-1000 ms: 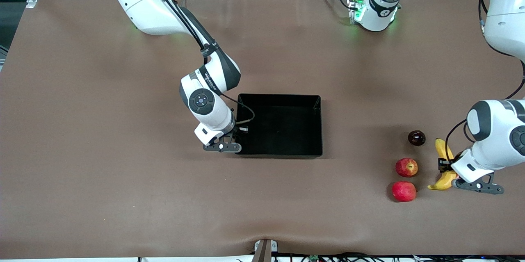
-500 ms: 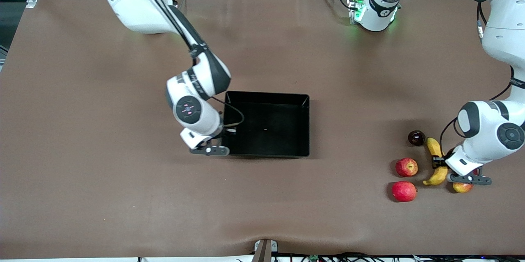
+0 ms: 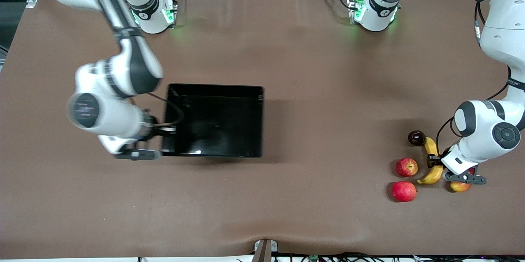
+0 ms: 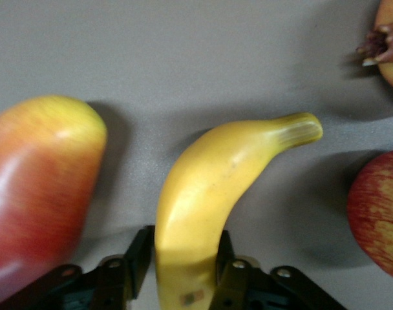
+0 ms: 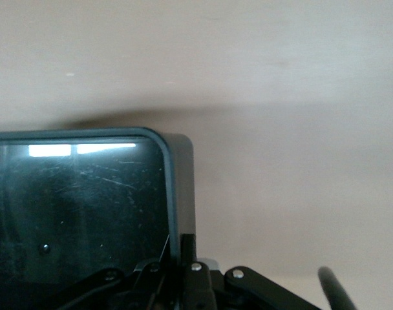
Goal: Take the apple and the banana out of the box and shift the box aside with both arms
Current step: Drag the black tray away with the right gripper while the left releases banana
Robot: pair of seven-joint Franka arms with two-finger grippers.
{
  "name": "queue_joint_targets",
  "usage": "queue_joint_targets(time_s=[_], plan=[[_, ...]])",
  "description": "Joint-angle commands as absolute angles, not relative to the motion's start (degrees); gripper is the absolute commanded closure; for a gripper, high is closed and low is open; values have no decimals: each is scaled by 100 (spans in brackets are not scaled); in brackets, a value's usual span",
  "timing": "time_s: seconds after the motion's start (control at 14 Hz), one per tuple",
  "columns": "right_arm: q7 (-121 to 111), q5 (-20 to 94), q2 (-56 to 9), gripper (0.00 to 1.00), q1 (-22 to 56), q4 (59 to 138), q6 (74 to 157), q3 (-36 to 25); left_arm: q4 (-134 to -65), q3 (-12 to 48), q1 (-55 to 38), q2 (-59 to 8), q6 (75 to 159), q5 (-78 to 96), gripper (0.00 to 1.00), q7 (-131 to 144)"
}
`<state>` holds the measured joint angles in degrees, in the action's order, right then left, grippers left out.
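My right gripper (image 3: 164, 131) is shut on the end wall of the black box (image 3: 213, 120) and holds it a little above the table, with its shadow showing underneath. The right wrist view shows the gripper (image 5: 183, 248) clamped on the box's rim (image 5: 172, 187). My left gripper (image 3: 434, 161) is opening around the yellow banana (image 3: 430, 162), low among the fruits at the left arm's end. The left wrist view shows the gripper (image 4: 183, 248) on the banana (image 4: 216, 187). A red apple with yellow patches (image 3: 406, 167) lies beside the banana and also shows in the left wrist view (image 4: 384, 219).
A dark plum-like ball (image 3: 416, 137) lies just past the banana's upper end. A second red fruit (image 3: 404, 191) lies nearer the camera than the apple. A red-yellow mango (image 3: 460, 187) lies partly under my left gripper and shows in the left wrist view (image 4: 35, 194).
The right arm has carried the box toward the right arm's end of the table and raised it. The left gripper has shifted the banana toward the apple, uncovering the mango.
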<state>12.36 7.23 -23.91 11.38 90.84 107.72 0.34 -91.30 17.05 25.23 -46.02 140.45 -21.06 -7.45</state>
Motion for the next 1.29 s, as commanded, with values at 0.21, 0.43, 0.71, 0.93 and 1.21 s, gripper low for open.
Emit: queue_joint_targets(time_s=[0.21, 0.43, 0.71, 0.93, 1.21], plan=[[-785, 809, -1485, 100, -647, 10423, 10889, 158, -9237, 1889, 2531, -3903, 13783, -2145, 0, -782], [-1835, 800, -1573, 100, -1413, 10608, 11170, 158, -9237, 2082, 2549, -3491, 13203, -2066, 0, -782], [-2469, 800, -1739, 100, -1827, 11345, 12381, 149, -9229, 2364, 2558, -2700, 12298, -1575, 0, -703], [-2522, 800, -1986, 100, -1994, 11470, 12726, 149, -9220, 2496, 2549, -2076, 11718, -1214, 0, -659], [-2531, 800, -2162, 100, -2346, 11776, 13393, 158, -9176, 2671, 2549, -1390, 10787, -950, 0, -133]])
